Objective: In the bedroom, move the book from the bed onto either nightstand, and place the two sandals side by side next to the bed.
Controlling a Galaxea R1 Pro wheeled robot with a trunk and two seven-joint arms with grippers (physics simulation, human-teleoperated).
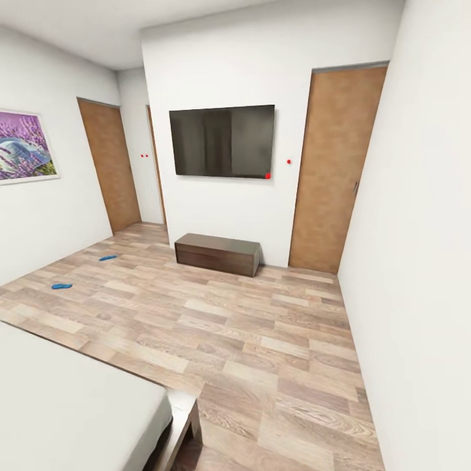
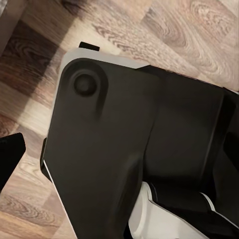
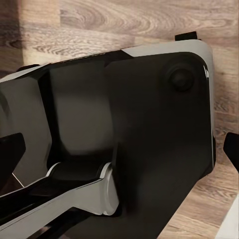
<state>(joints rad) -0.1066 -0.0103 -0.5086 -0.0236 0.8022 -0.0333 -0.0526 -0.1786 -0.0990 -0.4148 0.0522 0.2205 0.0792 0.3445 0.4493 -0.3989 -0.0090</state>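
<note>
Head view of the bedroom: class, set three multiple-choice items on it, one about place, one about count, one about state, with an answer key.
1. Where do the sandals lie?
A. on the floor
B. on the bed
C. on the low cabinet

2. How many blue sandals show?
A. one
B. two
C. four

3. The television screen is
A. showing a picture
B. cracked
C. dark

Key: 1 A, both rest on the planks by the left wall; 2 B, one sandal and another; 3 C, the screen is black.

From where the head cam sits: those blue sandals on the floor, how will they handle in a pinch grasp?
Each of the two sandals looks thin and flat on the floor, so probably light and somewhat floppy. That low profile likely leaves little edge to pinch, and they may slide when nudged. They lie apart, so probably two pickups.
</note>
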